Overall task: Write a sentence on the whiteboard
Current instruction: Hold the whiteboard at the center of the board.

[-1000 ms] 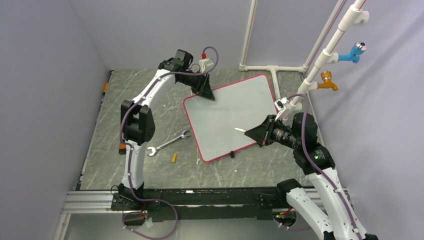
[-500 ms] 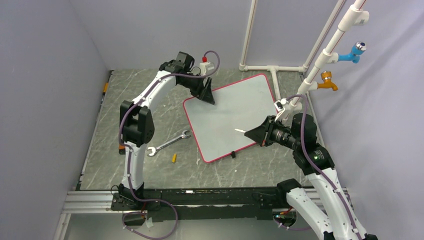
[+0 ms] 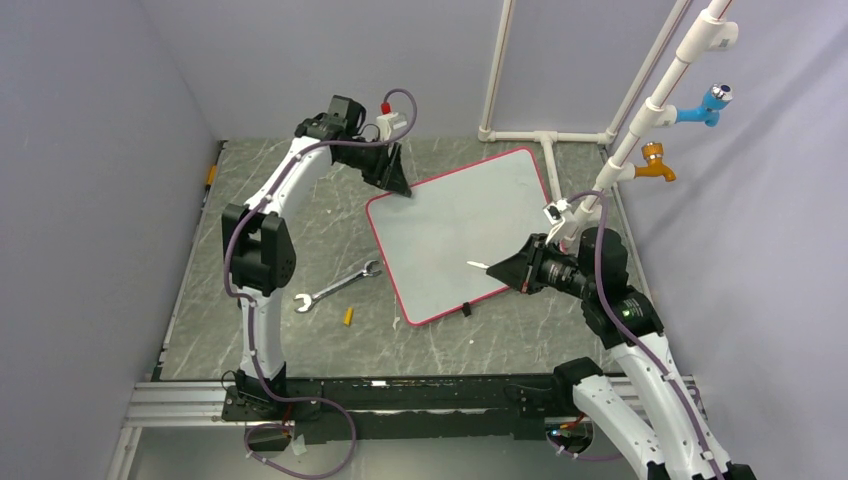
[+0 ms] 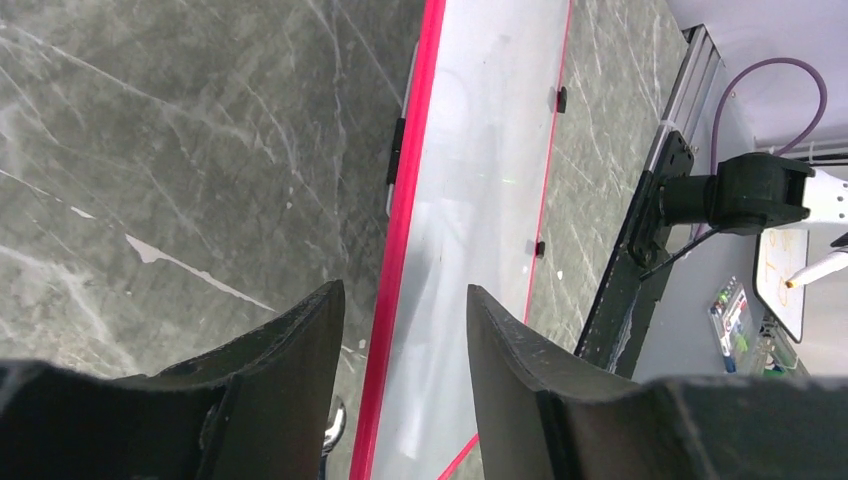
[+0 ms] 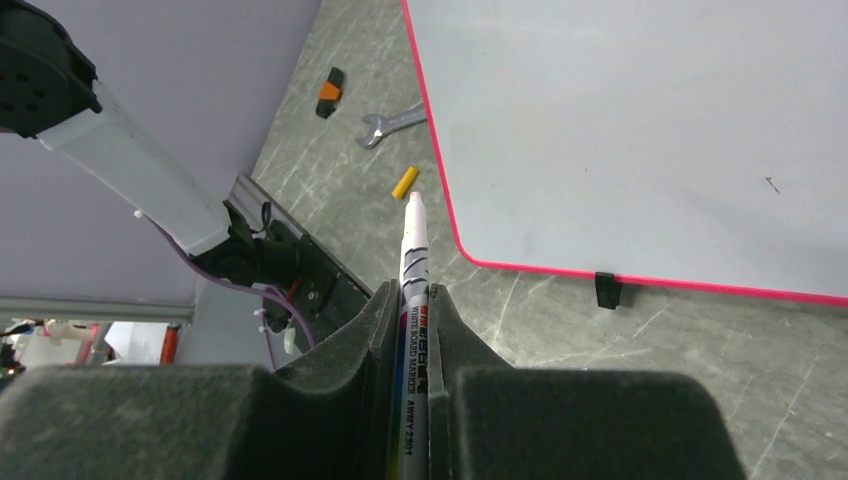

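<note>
Right hand (image 5: pixel 412 292) pinches a marker (image 5: pixel 414 250), label legible only wrist-side.

Cut off, covered, too small

In the right wrist view the whiteboard (image 5: pixel 650 120) ran off the top and right edges, and a dark mark (image 5: pixel 771 183) on it was too small to read. The lower barrel of the marker (image 5: pixel 414 250) was buried inside the right gripper (image 5: pixel 410 295). From above, the right arm (image 3: pixel 650 400) left the bottom edge.

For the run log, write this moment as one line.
left gripper: open, at whiteboard's left corner | right gripper: shut on marker | whiteboard: one small dark mark visible
</note>
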`<move>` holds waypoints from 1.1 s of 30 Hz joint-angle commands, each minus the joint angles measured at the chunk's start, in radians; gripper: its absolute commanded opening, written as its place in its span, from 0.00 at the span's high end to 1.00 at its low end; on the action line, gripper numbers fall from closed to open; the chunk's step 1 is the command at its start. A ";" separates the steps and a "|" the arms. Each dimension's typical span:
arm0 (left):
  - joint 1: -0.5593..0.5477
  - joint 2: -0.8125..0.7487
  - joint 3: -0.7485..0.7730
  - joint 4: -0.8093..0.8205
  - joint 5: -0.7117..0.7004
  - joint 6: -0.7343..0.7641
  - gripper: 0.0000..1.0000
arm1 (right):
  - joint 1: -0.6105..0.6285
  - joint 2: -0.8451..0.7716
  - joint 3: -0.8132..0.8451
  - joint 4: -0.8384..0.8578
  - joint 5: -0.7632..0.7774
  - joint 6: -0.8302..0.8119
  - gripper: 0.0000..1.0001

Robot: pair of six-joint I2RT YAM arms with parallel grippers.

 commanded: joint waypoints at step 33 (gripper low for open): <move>-0.042 0.039 0.019 -0.088 0.112 0.045 0.92 | -0.003 0.004 0.015 0.032 -0.024 -0.018 1.00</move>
